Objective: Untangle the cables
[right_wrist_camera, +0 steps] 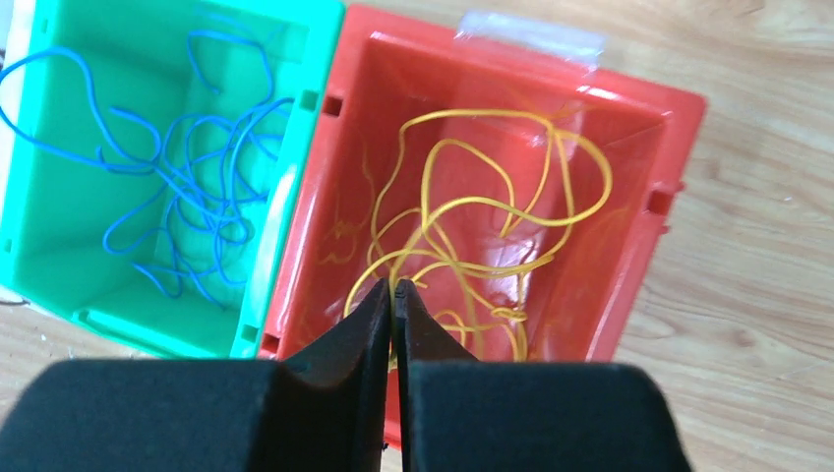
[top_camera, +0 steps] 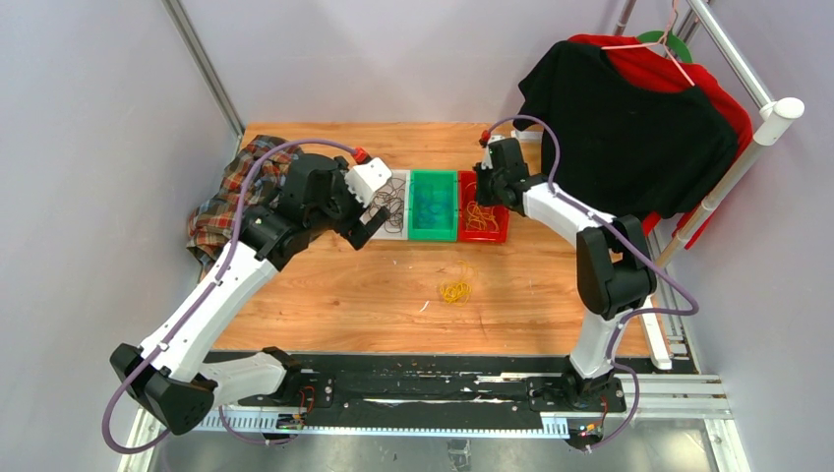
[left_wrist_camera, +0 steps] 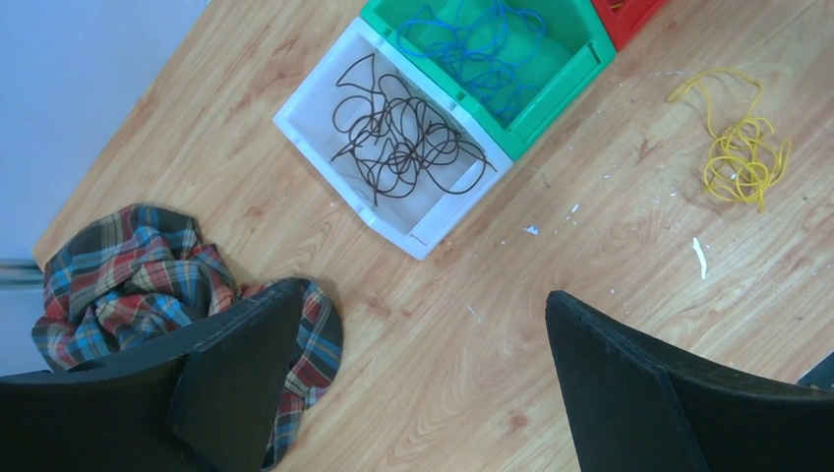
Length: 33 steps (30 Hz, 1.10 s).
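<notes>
- The left gripper (left_wrist_camera: 423,300) is hovering above the wooden table (left_wrist_camera: 551,246), its jaws standing wide apart and holding nothing.
- The right gripper (right_wrist_camera: 394,292) is hanging over the red bin (right_wrist_camera: 634,221) with its jaws pressed together. Whether a yellow strand is caught at the tips cannot be told.
- Three bins are sitting side by side and touching at the far middle of the table: a white bin (left_wrist_camera: 433,231) on the left, a green bin (left_wrist_camera: 559,93) in the middle and the red bin on the right.
- Black cables (left_wrist_camera: 403,143) are lying tangled in the white bin.
- Blue cables (left_wrist_camera: 477,39) are lying in the green bin.
- Yellow cables (right_wrist_camera: 472,211) are looping inside the red bin.
- A loose yellow bundle (left_wrist_camera: 740,157) is lying on the bare wood, nearer the arms than the bins.
- A plaid cloth (left_wrist_camera: 128,265) is lying crumpled at the table's left edge.
- A black shirt (top_camera: 629,128) is hanging at the far right.
</notes>
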Tool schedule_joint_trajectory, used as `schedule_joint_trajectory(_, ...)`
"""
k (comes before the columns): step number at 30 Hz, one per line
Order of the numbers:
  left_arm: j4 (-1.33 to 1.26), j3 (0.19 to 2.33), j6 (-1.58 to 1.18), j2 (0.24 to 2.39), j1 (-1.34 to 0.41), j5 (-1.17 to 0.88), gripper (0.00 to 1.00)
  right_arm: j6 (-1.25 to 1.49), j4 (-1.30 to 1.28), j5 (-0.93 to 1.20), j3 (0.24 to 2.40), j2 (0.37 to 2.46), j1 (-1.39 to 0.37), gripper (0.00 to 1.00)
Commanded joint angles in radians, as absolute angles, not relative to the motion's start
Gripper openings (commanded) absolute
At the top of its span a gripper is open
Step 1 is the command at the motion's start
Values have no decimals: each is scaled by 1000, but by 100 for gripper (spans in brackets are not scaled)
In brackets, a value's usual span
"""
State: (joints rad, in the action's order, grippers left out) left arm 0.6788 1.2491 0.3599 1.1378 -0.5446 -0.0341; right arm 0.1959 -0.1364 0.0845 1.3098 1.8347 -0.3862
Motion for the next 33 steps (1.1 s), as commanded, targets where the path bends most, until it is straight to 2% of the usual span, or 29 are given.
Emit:
schedule_joint_trajectory(1,676,1245,368,1154,-541,-98,98,208,-159,80,1370,1821,-357,11)
schedule_joint_trajectory(8,729,1294,370,1202,-543,-130,98,171,-222,39,1411,1757,-375,43)
schedule_joint_trajectory(11,735,1305,376,1204,-543,-126,98,154,-239,12,1391,1707,-384,60)
schedule_joint_trajectory(12,737,1307,380,1203,-542,-123,98,149,-246,-3,1381,1689,-388,63)
schedule_joint_trajectory(17,749,1311,396,1189,-542,-118,98,140,-237,-61,1261,1532,-457,65)
schedule_joint_trajectory(25,765,1284,408,1163,-542,-148,98,282,-101,-83,872,1311,-710,61)
schedule_joint_trajectory(28,781,1283,419,1154,-542,-159,98,344,-56,-85,783,1317,-739,61)
schedule_joint_trajectory(33,794,1285,419,1140,-542,-182,98,356,-94,-137,797,1427,-740,60)
